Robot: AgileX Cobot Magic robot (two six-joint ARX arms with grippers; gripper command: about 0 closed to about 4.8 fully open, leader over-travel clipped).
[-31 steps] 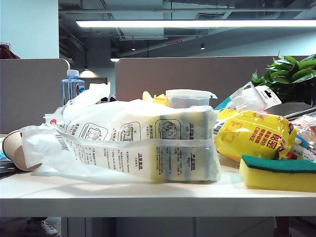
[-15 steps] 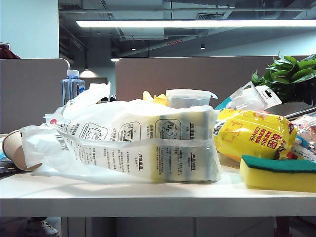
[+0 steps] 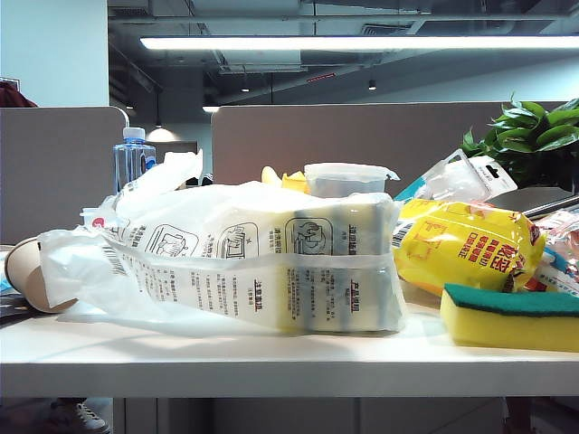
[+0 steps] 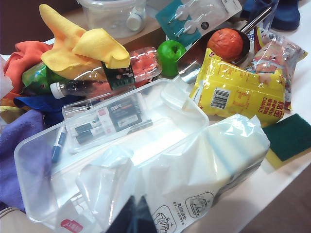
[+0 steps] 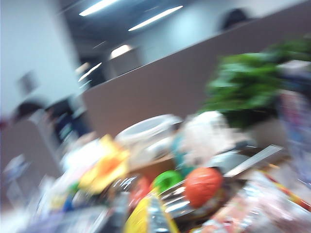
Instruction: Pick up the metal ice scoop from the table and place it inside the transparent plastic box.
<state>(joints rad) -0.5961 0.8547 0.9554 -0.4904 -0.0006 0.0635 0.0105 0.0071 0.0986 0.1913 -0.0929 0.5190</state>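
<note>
metal ice scoop (image 4: pixel 242 34): not yet picked up; lies in the clutter with orange ball (image 4: pixel 225 43) in its bowl, handle showing at 3 o'clock in the exterior view.
transparent plastic box (image 4: pixel 29 160): open, marker pack (image 4: pixel 109 119) inside, plastic bag (image 4: pixel 194 179) draped across; probably hinders placing.
left gripper (image 4: pixel 136 218): above the bag; jaws are together, holding nothing.
right gripper: out of sight, view blurred; jaws unknown.

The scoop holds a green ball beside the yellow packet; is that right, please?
No: the left wrist view shows the ball in the scoop is orange, beside the yellow packet. The left end effector hangs above the bag; the right end effector is unseen.
</note>
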